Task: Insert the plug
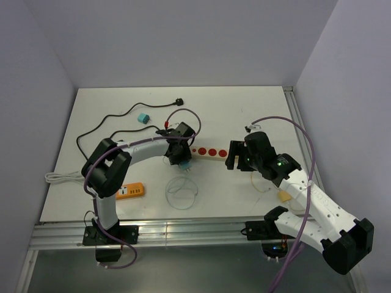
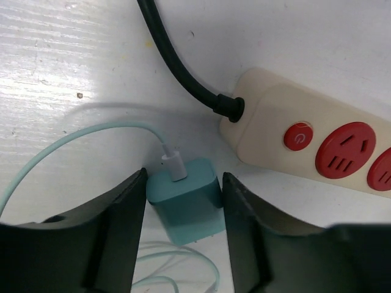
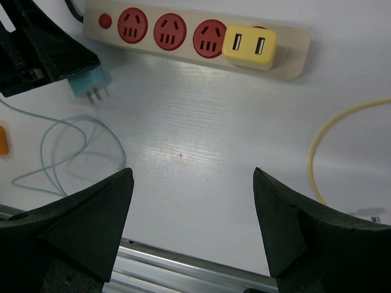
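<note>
My left gripper [image 1: 181, 160] is shut on a teal charger plug [image 2: 185, 200]. The plug sits between the two fingers with its thin teal cable [image 2: 73, 137] trailing left. In the right wrist view the plug [image 3: 91, 85] hangs just above the table, prongs pointing towards the near edge. It is just left of the end of the cream power strip [image 2: 317, 140] with red sockets [image 3: 170, 30]. The strip's black cord [image 2: 177, 67] leaves that end. My right gripper [image 3: 192, 201] is open and empty, hovering in front of the strip [image 1: 208, 152].
A yellow adapter [image 3: 250, 47] sits in the strip's right-hand socket. The teal cable loops [image 1: 181, 192] on the table in front. A yellow cable [image 3: 317, 146] lies at the right. An orange device [image 1: 131, 191], a second teal plug [image 1: 143, 118] and a black plug [image 1: 178, 102] lie on the left and at the back.
</note>
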